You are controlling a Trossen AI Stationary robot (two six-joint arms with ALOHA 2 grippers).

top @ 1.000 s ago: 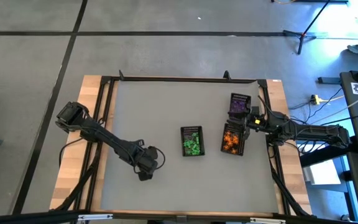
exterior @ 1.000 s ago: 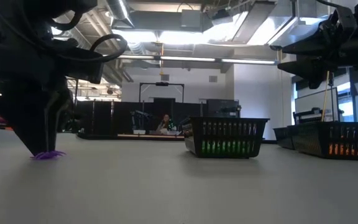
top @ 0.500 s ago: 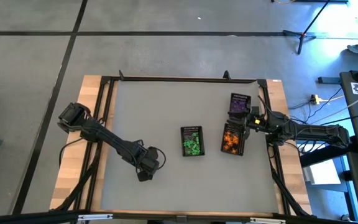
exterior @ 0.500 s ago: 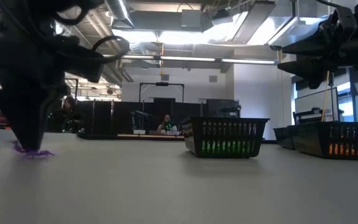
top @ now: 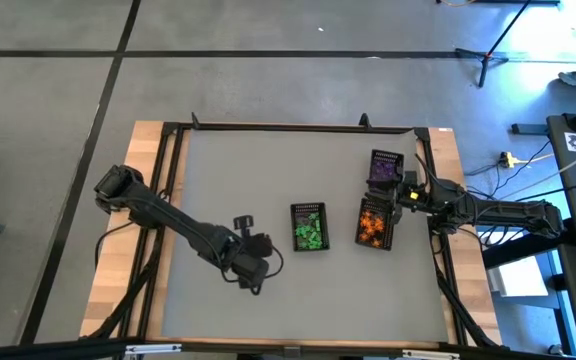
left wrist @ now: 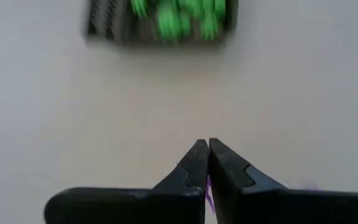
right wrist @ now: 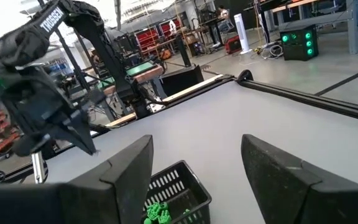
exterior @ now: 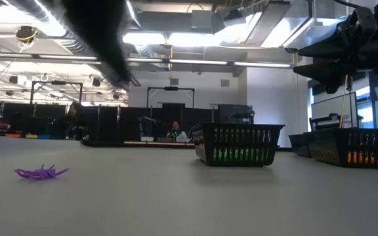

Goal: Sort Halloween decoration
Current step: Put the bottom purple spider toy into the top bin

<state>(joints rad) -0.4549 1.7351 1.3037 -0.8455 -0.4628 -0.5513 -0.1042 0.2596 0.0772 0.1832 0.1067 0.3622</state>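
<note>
A purple spider trinket lies flat on the grey table, and nothing holds it in the low view. My left gripper hangs shut above the near-left part of the table, pointing steeply down. In the low view it is only a dark blur near the top. Ahead of it stands the mesh basket of green trinkets. My right gripper waits open at the table's right edge, beside the orange-filled basket and the purple-filled basket. My left gripper's fingertips are closed against each other. A thin purple streak shows in the slit behind the tips. I cannot tell whether it is caught between the fingers or is the spider on the table below.
The green basket stands mid-table, with the orange basket to its right. Open grey tabletop lies around the spider. A black frame rail borders the table. A person sits far off in the room behind.
My left gripper stood with its tips on the table at the purple spider. It has since risen toward the top of the low view and gone a little toward the table's right edge. The spider shifted slightly under it and now lies uncovered on the table.
</note>
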